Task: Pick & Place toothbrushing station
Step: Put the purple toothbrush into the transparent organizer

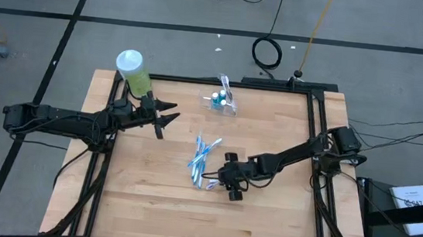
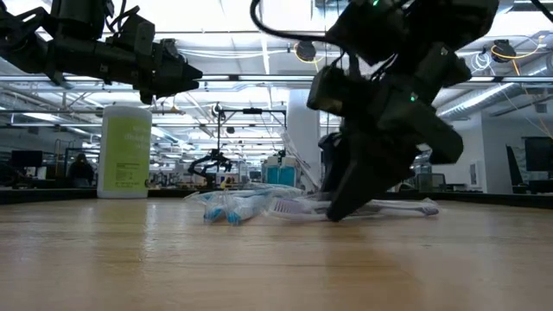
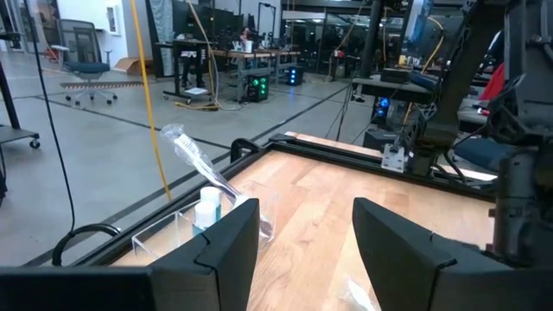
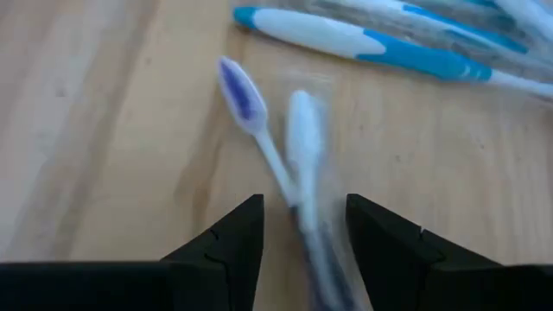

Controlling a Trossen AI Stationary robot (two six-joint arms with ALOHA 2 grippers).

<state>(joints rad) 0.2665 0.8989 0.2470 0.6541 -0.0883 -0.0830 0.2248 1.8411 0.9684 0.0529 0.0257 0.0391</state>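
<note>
Several thin blue-and-white toothbrushes [image 1: 200, 158] lie flat in a loose pile at the table's middle. My right gripper [image 1: 217, 181] slants down at the pile's near end, open. In the right wrist view its fingers stand on either side of the handles of a purple-headed toothbrush [image 4: 240, 93] and a white one [image 4: 304, 130]; a touch does not show. A small clear cup [image 1: 224, 104] with small tubes and a wrapped toothbrush stands near the far edge. My left gripper [image 1: 166, 118] hovers level above the table's left part, open and empty.
A light-green bottle with a white cap [image 1: 132, 70] stands at the table's far left corner, just behind my left arm. A black rail [image 1: 314, 144] frames the wooden table. Bare wood [image 1: 156, 206] lies toward the near edge.
</note>
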